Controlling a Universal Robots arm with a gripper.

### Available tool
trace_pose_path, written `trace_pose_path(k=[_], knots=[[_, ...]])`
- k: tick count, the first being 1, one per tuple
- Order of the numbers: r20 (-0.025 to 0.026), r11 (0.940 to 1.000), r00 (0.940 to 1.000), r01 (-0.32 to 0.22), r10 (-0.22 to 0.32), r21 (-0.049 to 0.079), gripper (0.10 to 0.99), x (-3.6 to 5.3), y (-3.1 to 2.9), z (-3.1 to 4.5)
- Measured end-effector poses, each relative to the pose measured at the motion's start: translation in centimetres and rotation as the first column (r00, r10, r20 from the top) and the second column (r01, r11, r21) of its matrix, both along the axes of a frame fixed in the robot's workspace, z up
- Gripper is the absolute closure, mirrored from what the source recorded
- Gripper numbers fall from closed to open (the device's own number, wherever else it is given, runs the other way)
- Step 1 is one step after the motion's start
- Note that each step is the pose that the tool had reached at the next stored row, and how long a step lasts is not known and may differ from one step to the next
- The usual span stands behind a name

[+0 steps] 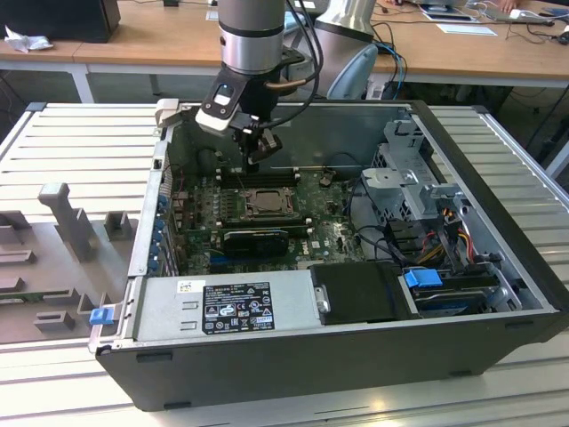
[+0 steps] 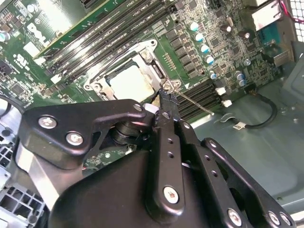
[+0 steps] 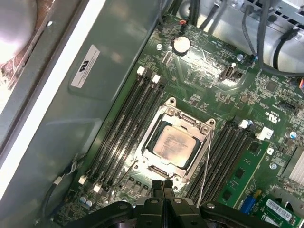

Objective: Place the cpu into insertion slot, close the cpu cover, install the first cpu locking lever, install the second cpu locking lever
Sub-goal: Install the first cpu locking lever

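As far as visible, tool state: gripper (image 3: 164, 184) with fingertips pressed together, no gap, nothing seen between them; tip just beside a corner of the insertion slot (image 1: 264, 203), near a thin wire lever (image 2: 194, 104).
cpu (image 3: 174, 142): lying flat inside the insertion slot, on the green board (image 3: 209, 76), between the long black memory slots (image 3: 123, 128).
cpu cover (image 3: 160, 165): down around the chip, pale metal top showing through the cut-out.
handling of cpu: probably light and stiff, fragile on the contact side; best taken by the edges, never pressed in the middle.
handling of wire lever: likely springy and slippery steel; better pushed near the bent end than at mid-length.
first wrist view: whole socket from above, with a wire lever along the right side of the frame and another sticking out from its lower-left corner.
second wrist view: fingertip close at the socket corner; contact with the lever impossible to tell.
exterior view: arm (image 1: 253, 36) reaching down into the open computer case (image 1: 356, 356), grey power-supply box (image 1: 222, 307) at the near wall.
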State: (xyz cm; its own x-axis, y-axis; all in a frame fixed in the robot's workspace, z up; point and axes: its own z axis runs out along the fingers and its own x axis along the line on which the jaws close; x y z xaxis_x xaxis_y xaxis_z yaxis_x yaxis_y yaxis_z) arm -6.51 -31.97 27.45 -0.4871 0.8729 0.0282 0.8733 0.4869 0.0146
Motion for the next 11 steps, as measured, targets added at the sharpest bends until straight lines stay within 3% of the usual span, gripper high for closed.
trace_pose_path(k=[4, 7, 11], knots=[[-0.0001, 0.9971, 0.9971, -0.075, 0.075, 0.0, 0.98, 0.0, 0.0, 0.0], [0.0, 0.9886, 0.9886, -0.15, 0.15, 0.0, 0.98, 0.0, 0.0, 0.0], [0.0, 0.9775, 0.9775, -0.211, 0.211, 0.0, 0.98, 0.0, 0.0, 0.0]])
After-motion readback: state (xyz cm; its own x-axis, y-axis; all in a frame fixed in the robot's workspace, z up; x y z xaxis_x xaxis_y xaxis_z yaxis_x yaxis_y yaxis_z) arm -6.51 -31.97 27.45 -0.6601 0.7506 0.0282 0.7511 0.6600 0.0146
